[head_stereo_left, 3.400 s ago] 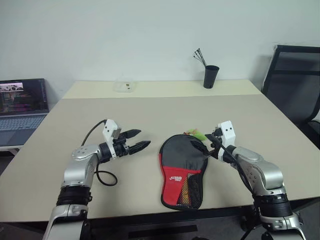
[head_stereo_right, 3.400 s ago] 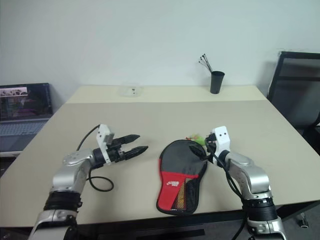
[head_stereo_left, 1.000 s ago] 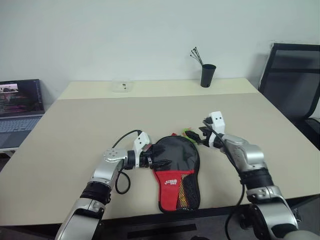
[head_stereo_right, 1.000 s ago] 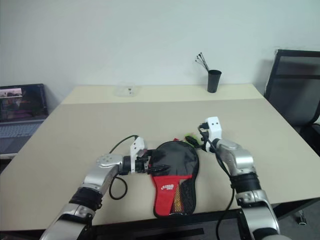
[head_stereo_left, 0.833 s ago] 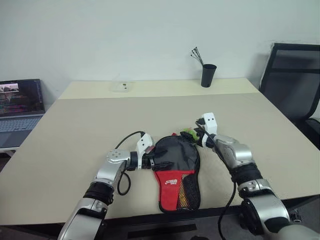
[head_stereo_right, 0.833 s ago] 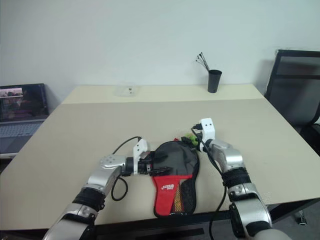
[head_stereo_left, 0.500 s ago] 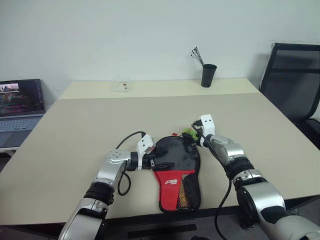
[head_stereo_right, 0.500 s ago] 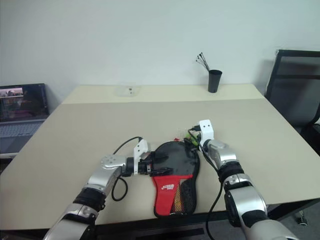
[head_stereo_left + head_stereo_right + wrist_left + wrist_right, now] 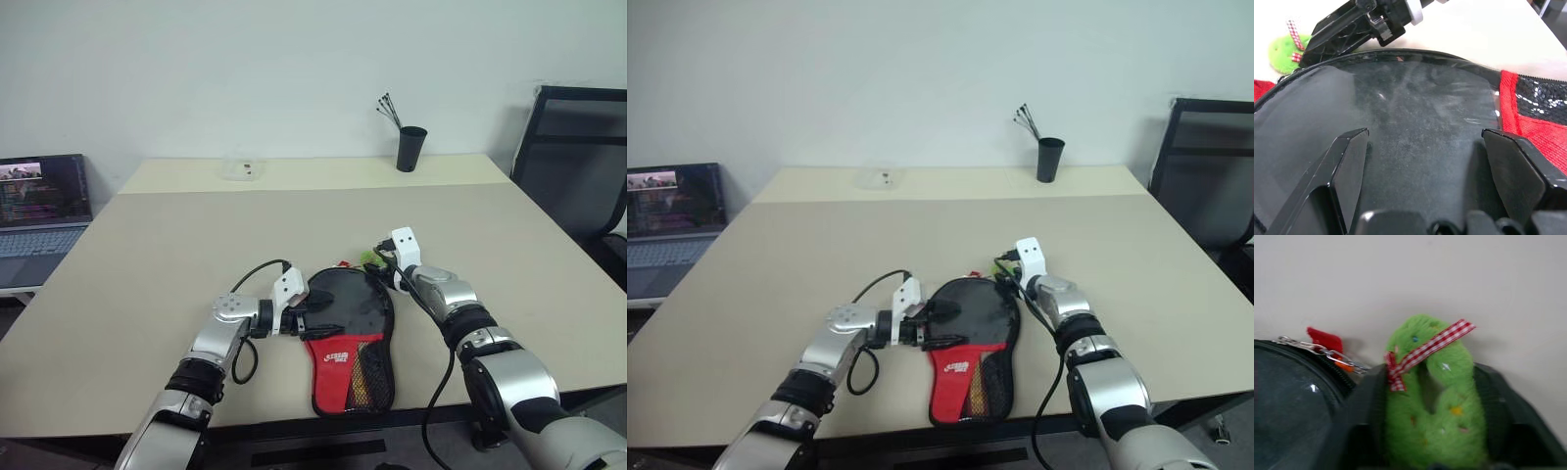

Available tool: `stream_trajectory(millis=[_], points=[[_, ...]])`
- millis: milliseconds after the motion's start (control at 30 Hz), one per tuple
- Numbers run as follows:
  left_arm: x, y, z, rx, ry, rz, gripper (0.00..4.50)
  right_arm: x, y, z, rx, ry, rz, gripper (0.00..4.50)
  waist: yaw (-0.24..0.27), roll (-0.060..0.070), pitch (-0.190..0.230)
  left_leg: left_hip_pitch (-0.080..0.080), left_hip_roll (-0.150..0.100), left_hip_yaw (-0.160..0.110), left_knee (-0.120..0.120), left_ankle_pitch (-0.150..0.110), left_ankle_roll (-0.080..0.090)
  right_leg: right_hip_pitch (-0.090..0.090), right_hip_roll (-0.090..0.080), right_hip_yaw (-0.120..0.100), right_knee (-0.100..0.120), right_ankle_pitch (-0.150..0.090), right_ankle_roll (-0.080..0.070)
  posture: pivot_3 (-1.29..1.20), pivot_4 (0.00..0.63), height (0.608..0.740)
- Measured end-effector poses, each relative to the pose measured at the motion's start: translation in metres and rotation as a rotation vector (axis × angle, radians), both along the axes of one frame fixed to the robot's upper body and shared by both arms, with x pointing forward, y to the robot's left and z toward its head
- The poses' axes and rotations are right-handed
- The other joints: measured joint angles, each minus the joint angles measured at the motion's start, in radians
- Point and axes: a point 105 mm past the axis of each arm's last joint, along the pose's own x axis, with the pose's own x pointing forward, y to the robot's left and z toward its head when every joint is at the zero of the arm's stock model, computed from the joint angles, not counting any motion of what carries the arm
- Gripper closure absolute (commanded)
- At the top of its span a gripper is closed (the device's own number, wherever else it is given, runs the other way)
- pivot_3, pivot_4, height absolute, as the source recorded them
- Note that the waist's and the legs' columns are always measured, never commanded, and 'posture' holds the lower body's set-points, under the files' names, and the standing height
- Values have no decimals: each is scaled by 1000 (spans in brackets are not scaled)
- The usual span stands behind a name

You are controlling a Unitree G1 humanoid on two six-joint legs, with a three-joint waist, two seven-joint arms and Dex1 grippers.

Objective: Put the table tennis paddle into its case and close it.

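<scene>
The case point(image 9: 350, 335) lies flat on the table, its black round part farthest from me and its red handle part point(image 9: 340, 356) toward the near edge. The paddle is hidden. My left gripper point(image 9: 319, 316) is open over the left side of the case; in the left wrist view its fingers point(image 9: 1349, 164) spread across the black face point(image 9: 1420, 112). My right gripper point(image 9: 379, 262) is at the far right rim, closing on a green plush charm point(image 9: 1430, 382) with a red checked ribbon, next to the zip's metal chain point(image 9: 1312, 348).
A black cup point(image 9: 411, 149) holding thin sticks stands at the far edge of the table point(image 9: 196, 235), with a small clear box point(image 9: 242, 169) to its left. An open laptop point(image 9: 44, 211) sits off to the left and a black chair point(image 9: 578, 166) to the right.
My left gripper moved right onto the case and now stays there. My right gripper came down and forward to the far rim, and is now closing on the green charm.
</scene>
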Motion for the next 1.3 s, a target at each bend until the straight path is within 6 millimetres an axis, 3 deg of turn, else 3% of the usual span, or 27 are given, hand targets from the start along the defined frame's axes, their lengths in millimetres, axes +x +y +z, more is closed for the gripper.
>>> stream_trajectory(millis=[133,200,433,833,1067,1300], points=[[8,-4,-2,24,-12,-3,446,0,1,1,2,0,3,4234,2,0,-1,1,0,0,0,0,0,1,-1,0,0,0,0,0,150,740],[10,-5,-5,27,-17,-7,446,0,2,1,2,3,3,4464,2,1,-3,2,-1,0,0,0,0,2,-1,0,0,0,0,0,150,740],[14,-3,-15,23,-5,11,446,-2,2,1,1,27,11,4498,2,6,-6,16,0,0,-1,0,0,16,-2,0,-1,-1,0,0,150,740],[15,-8,-20,8,10,21,446,-17,-8,19,-84,-47,76,4498,8,14,-15,16,-1,0,-1,0,0,16,-5,-1,-1,-1,0,0,150,740],[16,-13,-21,-1,25,15,446,-33,-21,1,-168,-23,72,4498,22,16,-16,16,-2,0,-1,0,0,16,-5,-2,-3,-1,-1,0,150,740],[16,-16,-22,-6,38,8,446,-37,-36,1,-200,-15,44,4498,28,16,-16,15,-2,-1,-1,0,0,17,-6,-3,-5,-1,-1,0,150,740]])
